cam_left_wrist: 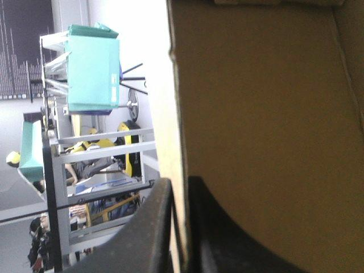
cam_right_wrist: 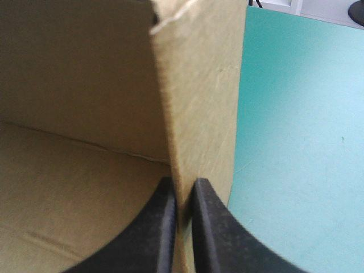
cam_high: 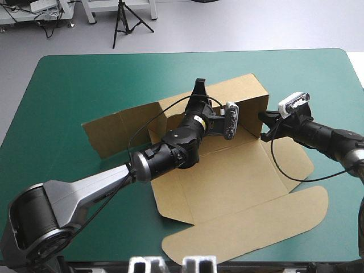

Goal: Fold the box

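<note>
Fingers [cam_left_wrist: 153, 227] of your left gripper [cam_left_wrist: 180, 183] pinch the box [cam_high: 239, 170] at its raised 12 o'clock wall; your right gripper [cam_right_wrist: 182, 183] pinches the 2 o'clock corner wall. Box sits mid-table on the teal-green cover [cam_high: 74, 79], lid flat toward 5 o'clock.

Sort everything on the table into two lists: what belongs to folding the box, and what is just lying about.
Belongs to the job:
- box, rear wall and its end flaps raised, the rest flat
- left hand, shut on the raised wall's edge
- right hand, shut on that wall's right end

Just lying about:
- only the teal-green cover under the box; no stray item shows on it
</note>
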`<state>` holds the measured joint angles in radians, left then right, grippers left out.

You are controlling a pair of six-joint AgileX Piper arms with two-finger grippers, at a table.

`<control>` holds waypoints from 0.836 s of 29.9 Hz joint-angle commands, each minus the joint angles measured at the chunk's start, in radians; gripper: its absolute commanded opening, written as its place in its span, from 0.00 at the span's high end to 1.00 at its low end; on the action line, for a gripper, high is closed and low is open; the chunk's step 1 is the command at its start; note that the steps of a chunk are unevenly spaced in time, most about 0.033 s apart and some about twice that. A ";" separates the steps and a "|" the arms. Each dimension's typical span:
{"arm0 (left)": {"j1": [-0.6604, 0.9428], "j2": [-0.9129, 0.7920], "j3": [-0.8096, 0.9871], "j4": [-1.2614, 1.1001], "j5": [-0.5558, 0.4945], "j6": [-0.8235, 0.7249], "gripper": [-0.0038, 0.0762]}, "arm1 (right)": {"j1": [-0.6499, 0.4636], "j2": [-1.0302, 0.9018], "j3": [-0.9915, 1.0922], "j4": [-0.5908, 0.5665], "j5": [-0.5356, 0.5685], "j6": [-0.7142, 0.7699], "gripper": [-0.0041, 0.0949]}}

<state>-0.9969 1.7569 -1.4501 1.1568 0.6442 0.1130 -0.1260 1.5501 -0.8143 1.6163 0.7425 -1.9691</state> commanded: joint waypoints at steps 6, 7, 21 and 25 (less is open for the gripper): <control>-0.028 -0.048 -0.020 -0.029 -0.151 -0.009 0.39 | 0.001 -0.036 -0.034 0.074 0.060 0.054 0.96; -0.028 -0.054 -0.020 -0.029 -0.159 -0.028 0.36 | 0.001 -0.036 -0.034 0.074 0.058 0.054 0.96; -0.226 -0.201 -0.020 -0.035 -0.053 -0.075 0.38 | 0.001 -0.040 -0.034 0.021 -0.015 0.132 0.96; -0.260 -0.243 -0.020 -0.006 -0.031 -0.095 0.57 | 0.001 -0.050 -0.034 0.016 -0.034 0.174 0.96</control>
<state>-1.2413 1.5872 -1.4402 1.0919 0.6083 0.0486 -0.1250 1.5441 -0.8205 1.5999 0.6915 -1.8396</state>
